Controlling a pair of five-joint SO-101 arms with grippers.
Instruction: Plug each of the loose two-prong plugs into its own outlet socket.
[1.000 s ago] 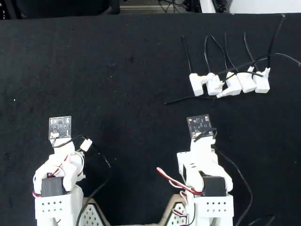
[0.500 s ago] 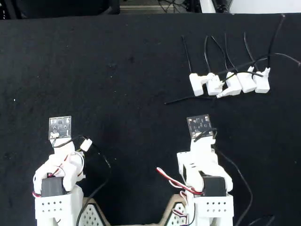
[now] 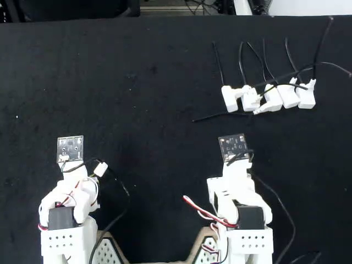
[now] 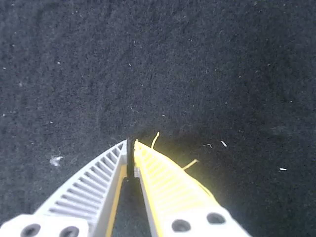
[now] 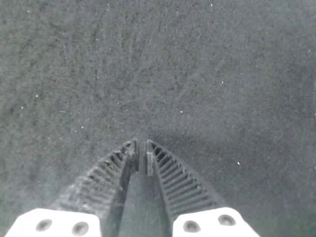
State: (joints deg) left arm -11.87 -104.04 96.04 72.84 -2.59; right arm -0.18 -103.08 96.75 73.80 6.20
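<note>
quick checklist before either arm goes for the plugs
1. Left jaws empty: ok, shut on nothing above the table.
2. Right jaws empty: ok, shut on nothing.
3. Jaws open for a grasp: not ok, both shut.
4. White plug cluster found: ok, far side of the table, apart from both arms.
5. Which plugs are loose: cannot tell, pieces bunched together.
6. Black cords clear of cluster: not ok, one crosses it.

Nothing legible: no words, numbers or signs on the white plugs [image 3: 268,98] or the black table [image 3: 137,82] (marks on the arms' square boards [image 3: 70,149] are too small to tell).
</note>
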